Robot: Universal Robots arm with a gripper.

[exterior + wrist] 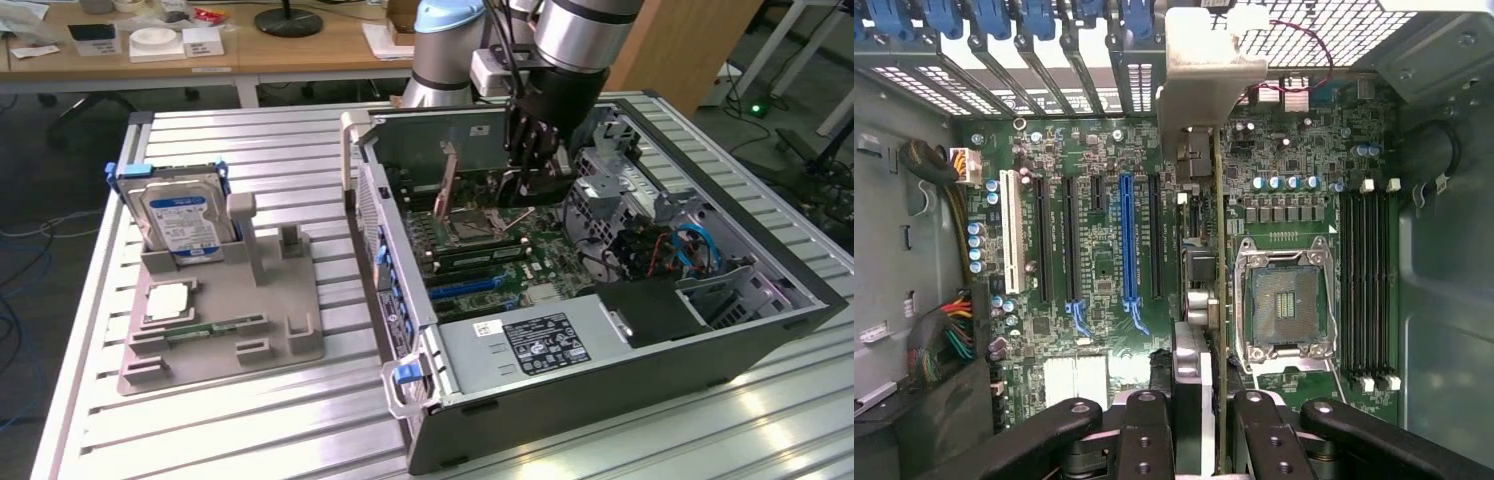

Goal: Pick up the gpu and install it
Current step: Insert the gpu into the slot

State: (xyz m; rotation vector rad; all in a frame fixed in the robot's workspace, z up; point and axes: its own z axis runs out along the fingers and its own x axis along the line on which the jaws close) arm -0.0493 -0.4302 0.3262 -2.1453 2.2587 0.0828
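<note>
Pale metal bracket (1199,90) facing the rear slot openings, the gpu (1220,290) hangs edge-on inside the computer case (641,380), clamped in the gripper (1201,415) above the motherboard (1104,160), apparently so its lower edge can meet a slot.

The black pincer (1204,435) contrasts with the gpu (1206,90), whose bracket is pale metal. The motherboard (1104,150) is green, with black slots, one blue slot (1125,240) and one white slot (1010,235). The hard drive (180,215) wears a blue-and-white label; its holder (254,290) is grey; the table (267,420) is ribbed silver
</note>
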